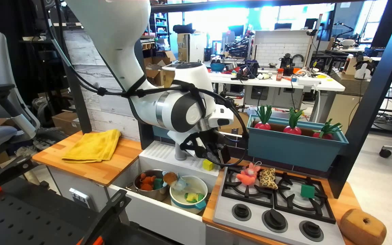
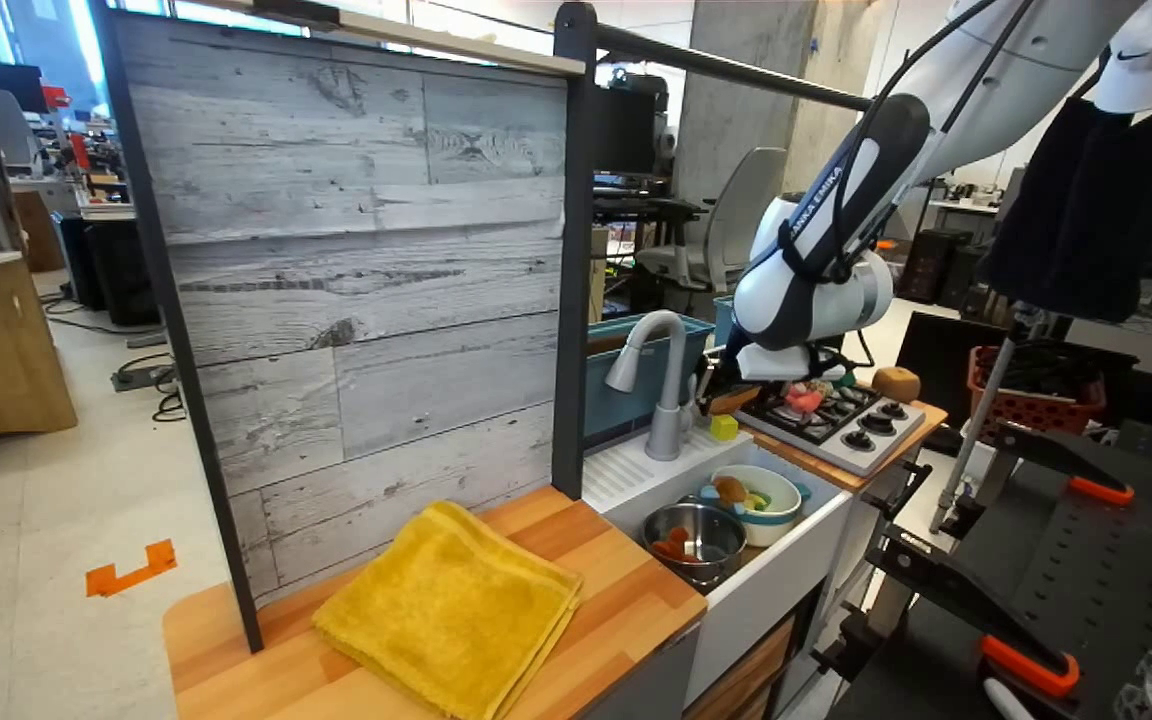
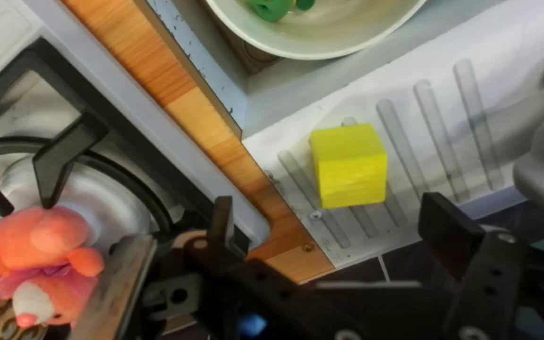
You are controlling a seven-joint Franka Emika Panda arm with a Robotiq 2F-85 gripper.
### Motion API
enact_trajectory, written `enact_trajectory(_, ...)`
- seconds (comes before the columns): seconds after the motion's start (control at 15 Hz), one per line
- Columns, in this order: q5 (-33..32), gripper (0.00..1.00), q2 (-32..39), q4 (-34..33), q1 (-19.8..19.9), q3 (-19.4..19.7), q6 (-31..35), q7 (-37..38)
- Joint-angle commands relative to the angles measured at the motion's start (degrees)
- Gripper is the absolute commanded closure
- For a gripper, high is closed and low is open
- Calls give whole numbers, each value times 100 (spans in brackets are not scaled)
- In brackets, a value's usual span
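Wrist view: gripper (image 3: pixel 327 212) is spread wide, nothing btwn the fingers, w/ the yellow block (image 3: pixel 350 165) on the grooved white sink ledge (image 3: pixel 416 123) beyond the fingertips, touching neither; come in off-centre & a finger could clip a corner and skid it. In an exterior view, that block's near the ledge's front edge, white pot (image 1: pixel 192 185) in the basin (image 1: pixel 155 212) below, so a forward nudge could poss tip it off; in an exterior view, faucet (image 2: pixel 673 380) stands near the gripper, so a sideways swing risks a knock.
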State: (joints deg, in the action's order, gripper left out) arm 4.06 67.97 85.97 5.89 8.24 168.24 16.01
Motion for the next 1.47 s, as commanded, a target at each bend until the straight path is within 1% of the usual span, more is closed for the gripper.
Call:
enact_trajectory(0.0,164,0,333,-466,101,-148,-46,-175)
enact_trajectory(0.4,148,0,542,-656,57,-142,-116,-173)
enact_trajectory(0.47,151,11,545,-674,52,-132,-200,-159)
enact_trajectory(0.53,150,26,554,-687,46,-120,-252,-150)
enact_trajectory(0.6,151,32,545,-690,45,-118,-349,-143)
enact_trajectory(0.67,150,40,540,-685,50,-128,-414,-146)
enact_trajectory(0.87,156,59,462,-695,52,-157,-738,-130)
enact_trajectory(1.07,158,80,438,-782,34,-121,-1059,-65)
enact_trajectory(1.13,152,82,401,-800,7,-73,-1269,-12)
enact_trajectory(1.27,87,82,255,-751,-129,169,-1851,201)
enact_trajectory(1.4,-77,82,-60,-416,-290,458,-2452,361)
